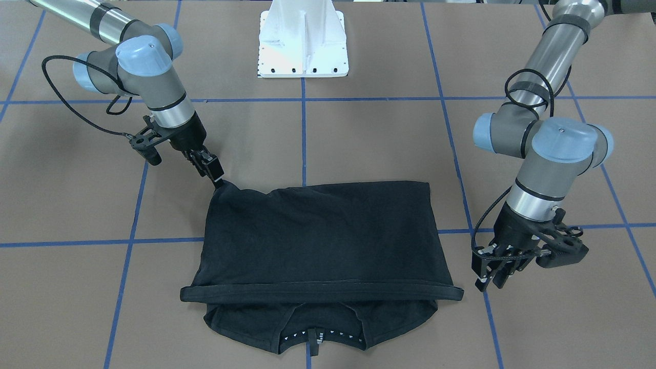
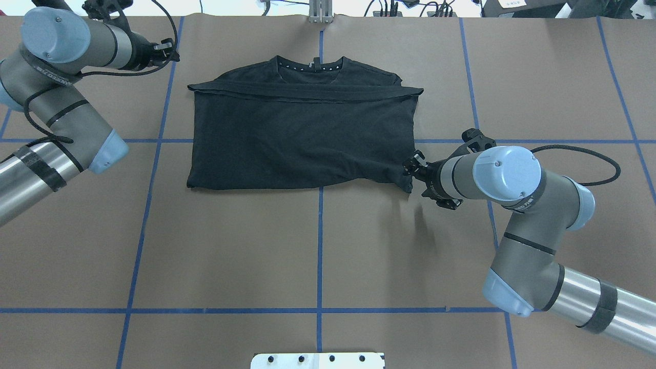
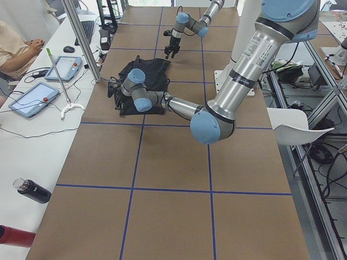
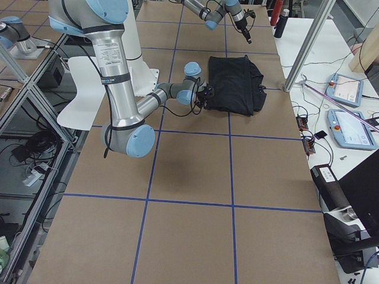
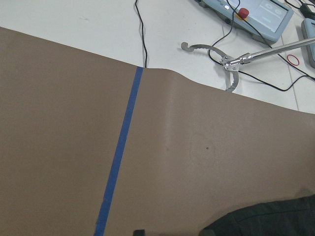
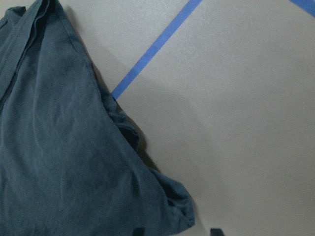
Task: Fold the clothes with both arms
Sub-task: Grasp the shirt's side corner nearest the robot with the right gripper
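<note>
Right, on the front-facing camera I see the black T-shirt (image 1: 323,236) lying folded on the brown table (image 1: 359,143). Its hem is doubled over toward the collar (image 1: 315,335), which pokes out on the operators' side. The right gripper (image 1: 218,177) is open at the T-shirt corner nearest the robot, and the cloth rises to a small point at its tips. The left gripper (image 1: 492,281) hangs just beside the end of the hem, fingers parted and clear of the cloth. The white pedestal (image 1: 302,46) stands well apart from the T-shirt.

Overhead, the T-shirt lies across the central blue tape line (image 2: 320,246), in the far half of the table. My right gripper meets its near right corner. The left gripper sits off its far left corner, not touching.

From the left end, the T-shirt is a dark patch between the two grippers, and a person (image 3: 13,49) sits at the side bench by two pendants (image 3: 64,67).

From the right end, the near arm reaches the T-shirt's near edge.

The left wrist camera gives me brown table, a tape strip, a sliver of black cloth at the lower right, and the foot of a metal stand beyond the table edge.

The right wrist camera shows the corner raised slightly over its own shadow, running out at the bottom edge.
</note>
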Robot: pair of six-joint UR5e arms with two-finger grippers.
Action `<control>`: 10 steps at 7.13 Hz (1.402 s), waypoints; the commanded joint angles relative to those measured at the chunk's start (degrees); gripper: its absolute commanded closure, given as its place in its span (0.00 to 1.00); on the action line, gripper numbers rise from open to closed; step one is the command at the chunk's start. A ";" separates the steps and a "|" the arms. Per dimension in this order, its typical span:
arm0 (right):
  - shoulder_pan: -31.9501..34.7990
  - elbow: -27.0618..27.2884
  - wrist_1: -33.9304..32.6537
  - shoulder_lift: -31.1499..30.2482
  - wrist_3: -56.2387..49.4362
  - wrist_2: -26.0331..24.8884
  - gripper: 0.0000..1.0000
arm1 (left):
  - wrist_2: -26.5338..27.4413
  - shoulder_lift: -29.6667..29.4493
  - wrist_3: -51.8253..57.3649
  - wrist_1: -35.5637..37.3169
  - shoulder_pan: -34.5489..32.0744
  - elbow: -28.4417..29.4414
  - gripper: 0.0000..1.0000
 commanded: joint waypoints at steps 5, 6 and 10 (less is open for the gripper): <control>-0.11 -4.22 0.08 2.97 -0.47 -0.84 0.42 | 0.17 0.60 -0.02 0.01 0.04 -0.56 0.51; -0.11 -4.22 0.08 3.23 -0.56 -0.84 0.50 | 0.17 0.60 -0.11 0.01 0.04 -0.56 0.51; 0.15 -3.78 0.16 3.68 -1.61 -0.49 1.00 | 0.17 0.52 -0.11 0.01 0.04 -0.56 0.51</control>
